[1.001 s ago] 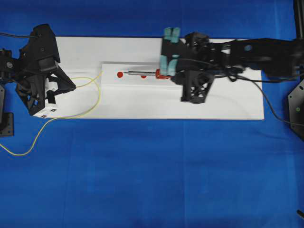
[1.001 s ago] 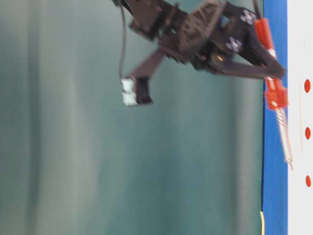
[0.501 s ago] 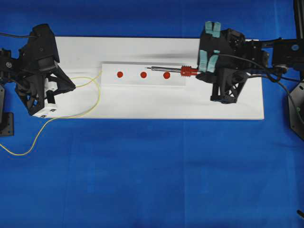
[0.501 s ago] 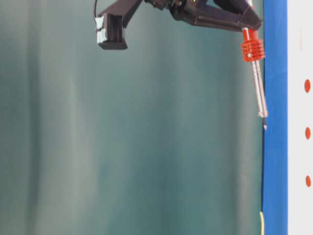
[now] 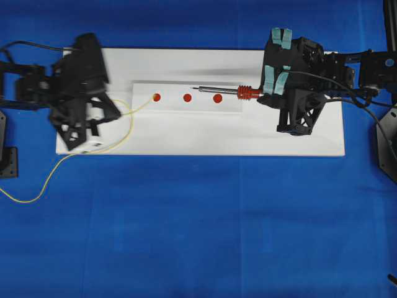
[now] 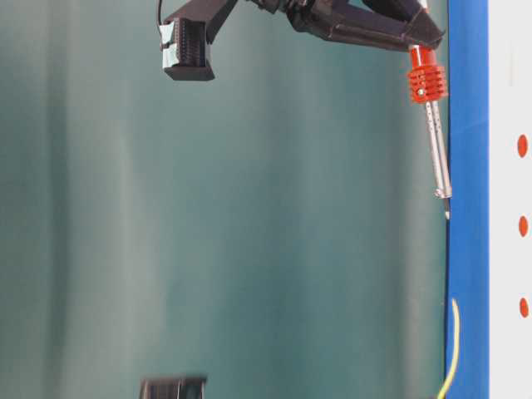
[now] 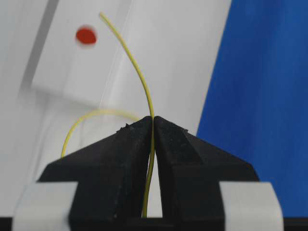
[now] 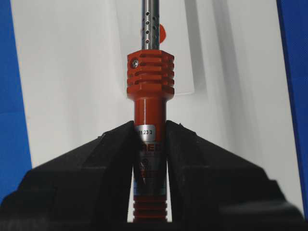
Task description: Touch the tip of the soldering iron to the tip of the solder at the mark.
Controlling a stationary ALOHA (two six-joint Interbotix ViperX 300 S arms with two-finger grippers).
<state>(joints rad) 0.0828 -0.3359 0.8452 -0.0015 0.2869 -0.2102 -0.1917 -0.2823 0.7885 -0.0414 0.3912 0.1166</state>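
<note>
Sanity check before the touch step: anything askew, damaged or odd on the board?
Nothing stands out. The right gripper clamps the soldering iron squarely by its handle, shaft straight. The left gripper pinches the solder, which curves in a loose loop, no kink visible. All three red dots show on the white board.

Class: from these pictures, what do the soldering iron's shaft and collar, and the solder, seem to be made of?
Soldering iron: the shaft looks like bright metal, shiny and perforated; the ribbed red collar has a matte sheen, plastic or painted metal, unclear which. Solder: thin yellow wire that bends in a smooth curve, so soft; the yellow may be a coating.
</note>
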